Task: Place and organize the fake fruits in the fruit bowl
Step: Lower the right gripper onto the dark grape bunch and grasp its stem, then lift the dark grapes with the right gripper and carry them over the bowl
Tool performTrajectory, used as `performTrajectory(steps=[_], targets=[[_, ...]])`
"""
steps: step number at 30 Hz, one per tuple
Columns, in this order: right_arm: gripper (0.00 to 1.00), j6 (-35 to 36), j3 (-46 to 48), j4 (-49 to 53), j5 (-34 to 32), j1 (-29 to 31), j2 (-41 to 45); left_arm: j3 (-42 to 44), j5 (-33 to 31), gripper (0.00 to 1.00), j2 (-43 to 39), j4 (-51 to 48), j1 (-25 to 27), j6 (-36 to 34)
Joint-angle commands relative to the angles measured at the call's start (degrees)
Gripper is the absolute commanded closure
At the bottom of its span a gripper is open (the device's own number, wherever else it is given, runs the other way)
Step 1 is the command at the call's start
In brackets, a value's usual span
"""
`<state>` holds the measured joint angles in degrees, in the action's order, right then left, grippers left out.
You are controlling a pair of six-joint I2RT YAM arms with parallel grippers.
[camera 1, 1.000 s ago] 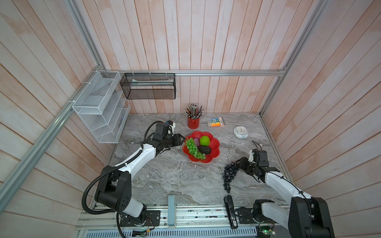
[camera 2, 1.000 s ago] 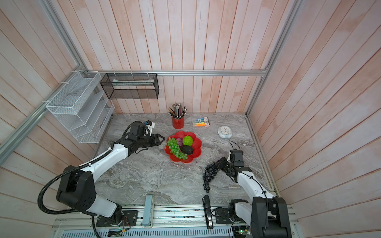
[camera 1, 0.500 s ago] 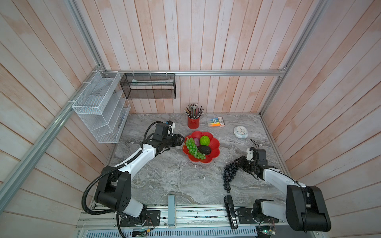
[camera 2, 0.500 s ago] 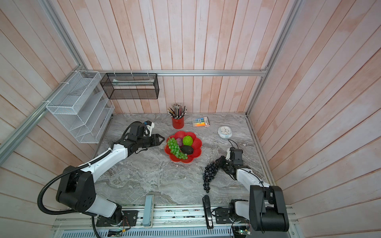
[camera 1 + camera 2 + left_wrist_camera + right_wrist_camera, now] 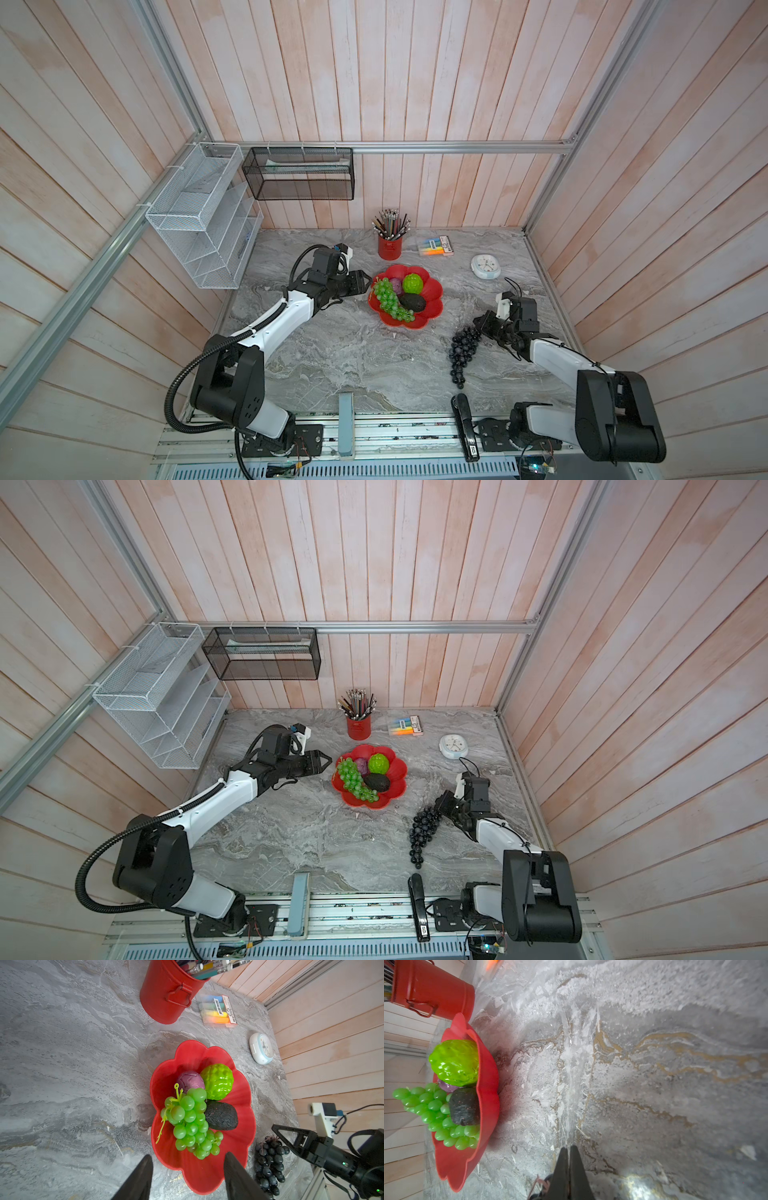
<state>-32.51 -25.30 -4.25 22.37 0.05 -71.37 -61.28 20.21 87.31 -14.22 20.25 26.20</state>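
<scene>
Although four fake fruits already sit in the red scalloped fruit bowl [image 5: 434, 291], we find the purple-black grape bunch [image 5: 461, 353] lying on the grey marble table [image 5: 332, 353], near the bowl on its right and apart from it. Inside the bowl the green grape bunch [image 5: 191, 1124] stretches along the side nearest the left arm. The small purple ball [image 5: 190, 1081] and the bumpy lime-green ball [image 5: 218, 1081] touch each other toward the back wall, and the dark avocado [image 5: 221, 1115] lies against the grapes and the lime-green ball. We see the right gripper [image 5: 478, 326] low at the stem end of the dark bunch, its jaws pressed together. In the right wrist view a reddish stem strand shows just beside the fingers [image 5: 562, 1167], and we cannot tell whether it is pinched. The left gripper [image 5: 188, 1176] hovers just beside the bowl's left rim, jaws standing well apart and empty. Behind the bowl stand a red pencil cup [image 5: 389, 247], a highlighter pack [image 5: 435, 246] and a small white clock [image 5: 485, 266].
</scene>
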Motion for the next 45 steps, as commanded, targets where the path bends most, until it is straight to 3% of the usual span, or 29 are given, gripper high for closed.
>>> performTrajectory(steps=[1, 10, 17, 31, 45], targets=[[1.00, 2.20, -0.12, 1.17, -1.65, -0.23, 4.15, -0.17, -1.12, 0.43, -0.77, -0.99, -0.21, 0.35], [1.00, 4.61, -3.09, 10.72, -5.94, 1.62, 15.05, 1.07, -1.64, 0.43, -2.82, -1.87, -0.21, 1.05], [1.00, 5.35, -11.98, 18.52, -13.40, 9.83, 20.31, 1.60, -2.59, 0.43, -4.52, -2.74, -0.21, 1.37], [1.00, 7.37, -36.78, 26.56, -11.78, 19.20, 10.21, 2.65, -4.12, 0.43, -6.48, -3.45, -0.19, 1.89], [1.00, 2.90, -39.73, 19.88, -7.54, 28.68, 1.63, 3.99, -5.81, 0.43, -8.22, -4.55, -0.28, 1.45]])
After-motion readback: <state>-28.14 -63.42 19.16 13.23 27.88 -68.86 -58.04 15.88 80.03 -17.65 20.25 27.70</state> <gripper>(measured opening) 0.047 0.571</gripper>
